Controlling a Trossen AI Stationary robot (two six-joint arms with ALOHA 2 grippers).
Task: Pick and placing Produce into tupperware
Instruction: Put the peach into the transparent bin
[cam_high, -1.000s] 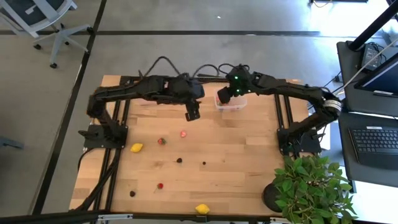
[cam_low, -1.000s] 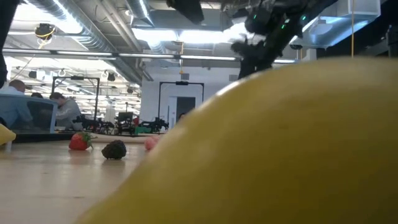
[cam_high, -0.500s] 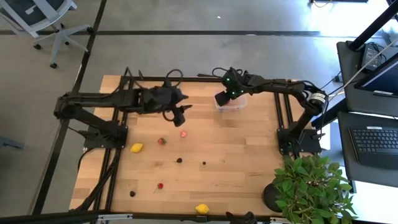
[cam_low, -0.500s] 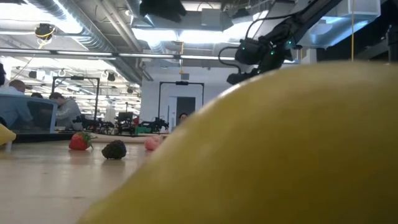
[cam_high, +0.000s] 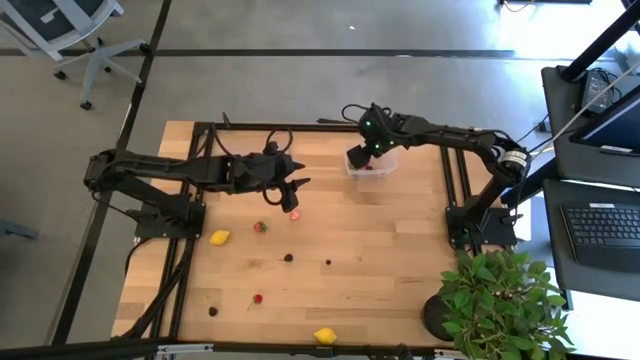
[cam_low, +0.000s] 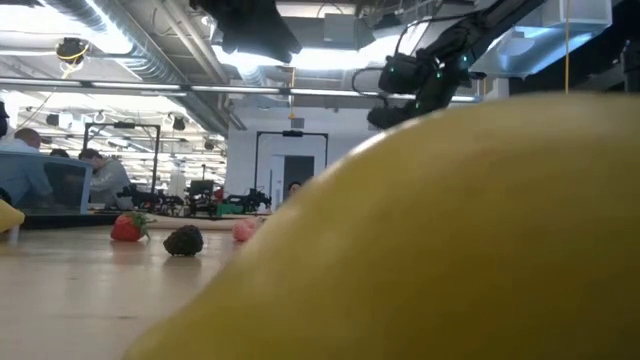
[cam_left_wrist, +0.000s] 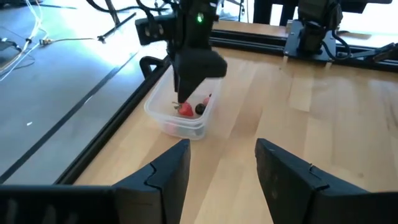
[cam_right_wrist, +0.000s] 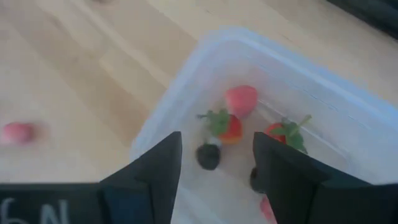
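Note:
The clear tupperware (cam_high: 378, 166) stands at the table's far side, right of centre, with red strawberry pieces (cam_right_wrist: 241, 99) and dark berries (cam_right_wrist: 208, 156) in it. My right gripper (cam_high: 362, 155) hovers open just above its left part, pointing steeply down (cam_right_wrist: 217, 163). My left gripper (cam_high: 295, 190) hangs open over the table's middle (cam_left_wrist: 222, 167), a little beyond a pink strawberry piece (cam_high: 295, 213). A red strawberry (cam_high: 260, 227), a lemon (cam_high: 220, 238) and dark berries (cam_high: 288, 257) lie loose on the wood.
More produce lies toward the near edge: a red piece (cam_high: 257, 298), a dark berry (cam_high: 213, 311) and a lemon (cam_high: 325, 336), which fills much of the low view (cam_low: 460, 230). A potted plant (cam_high: 495, 300) stands at the near right corner.
My left gripper has drawn back from beside the tupperware toward the table's left and near side and has sunk, tipping from pointing down toward more level. It now hangs just beyond the pink strawberry piece. My right gripper has stayed over the tupperware.

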